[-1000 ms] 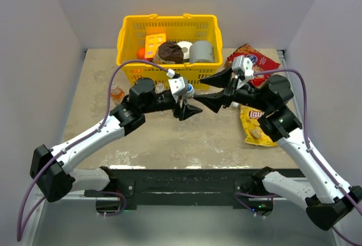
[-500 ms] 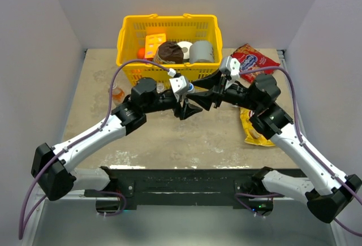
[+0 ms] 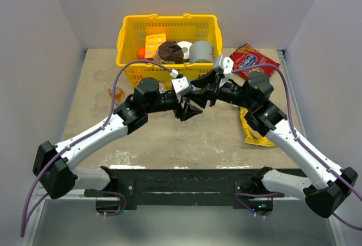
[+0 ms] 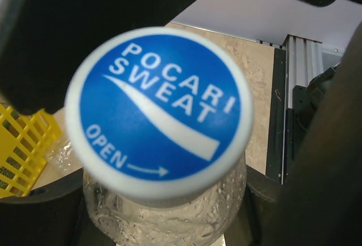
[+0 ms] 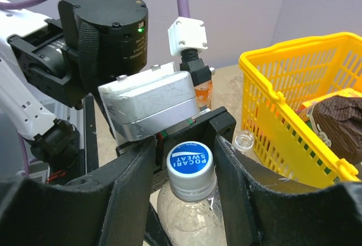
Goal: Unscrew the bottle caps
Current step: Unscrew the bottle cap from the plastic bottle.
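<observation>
Top: beige table [image 3: 169, 138], yellow basket [image 3: 125, 38] holding a can [image 3: 202, 51] and a roll [image 3: 185, 46]; my left gripper [image 3: 188, 109] and right gripper [image 3: 205, 94] meet in front of it | Left wrist: left gripper clamps the bottle [image 4: 169, 218], its neck pointing at the camera, cap [image 4: 160, 107] on | Right wrist: right gripper's jaws flank that cap from the side; I cannot tell whether they pinch it.

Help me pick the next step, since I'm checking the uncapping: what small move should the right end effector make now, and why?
Probably close the right end effector onto the cap, then twist. Its fingers flank the cap with a gap showing on one side, while the left end effector holds the bottle below it.
</observation>
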Controlling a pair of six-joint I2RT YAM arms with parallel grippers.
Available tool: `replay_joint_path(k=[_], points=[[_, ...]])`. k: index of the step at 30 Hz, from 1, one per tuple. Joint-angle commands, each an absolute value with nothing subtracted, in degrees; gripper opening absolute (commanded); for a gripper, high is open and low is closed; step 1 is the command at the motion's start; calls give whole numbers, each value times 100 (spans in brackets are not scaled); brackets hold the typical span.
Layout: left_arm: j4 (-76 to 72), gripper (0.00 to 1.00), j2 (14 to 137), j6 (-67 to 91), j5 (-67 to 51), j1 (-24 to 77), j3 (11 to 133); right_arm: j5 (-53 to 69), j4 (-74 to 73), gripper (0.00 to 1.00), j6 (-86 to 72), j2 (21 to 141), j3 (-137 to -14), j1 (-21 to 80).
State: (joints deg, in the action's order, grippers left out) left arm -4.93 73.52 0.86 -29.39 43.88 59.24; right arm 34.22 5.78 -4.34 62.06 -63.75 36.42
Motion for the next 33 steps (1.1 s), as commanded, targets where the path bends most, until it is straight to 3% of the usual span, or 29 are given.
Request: replay_joint_path(k=[1, 6, 12, 18, 26, 33], points=[[-738, 31, 7321, 149, -2988, 4368, 6064, 3586, 510, 49, -273, 6337, -6609, 3691], [-738, 30, 7295, 149, -3015, 4359, 6073, 3568, 176, 48, -123, 6442, -6724, 3700], [-703, 29, 7295, 88, -3129, 4368, 6082, 3744, 483, 21, -316, 6319, -6610, 3691], [-545, 30, 7357, -262, -4187, 4368, 6214, 4566, 747, 5, -571, 6337, -6565, 3630], [-325, 31, 7409, -466, -5931, 4377, 6372, 6984, 1387, 2, -1423, 6600, -6574, 3068], [-404, 31, 7541, -299, -6293, 4403, 6398, 7787, 1310, 2, -1442, 6671, -6636, 3024]])
